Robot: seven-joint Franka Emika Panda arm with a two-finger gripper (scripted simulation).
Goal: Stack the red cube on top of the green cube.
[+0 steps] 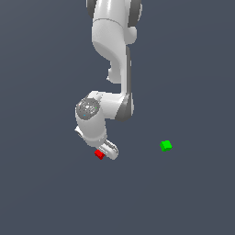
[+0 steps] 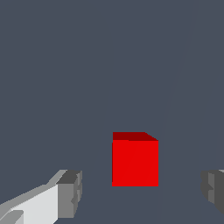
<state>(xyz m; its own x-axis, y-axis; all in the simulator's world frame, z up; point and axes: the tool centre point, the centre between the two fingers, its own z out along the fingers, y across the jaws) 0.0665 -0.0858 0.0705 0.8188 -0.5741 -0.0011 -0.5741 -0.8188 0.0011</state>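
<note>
Slate-grey and featureless, the worktop point(image 1: 193, 202) fills both views. From the exterior view, the white arm point(image 1: 112, 55) comes in from twelve o'clock and bends down so that its end effector point(image 1: 104, 153) sits low near the middle of the scene. The red cube point(image 1: 98, 154) lies right at the end effector's tip, on its nine o'clock side in that view, partly hidden by the white finger. The green cube point(image 1: 165, 146) rests alone at about three o'clock from the red one, well apart from it and from the arm.

The wrist view shows the end effector point(image 2: 142, 192) spread wide, with the red cube point(image 2: 134, 162) between the two grey fingertips point(image 2: 70, 192) and a clear gap on each side, so neither pad touches it. The cube sits flat on the surface, one face square to the camera and a darker face above it.
</note>
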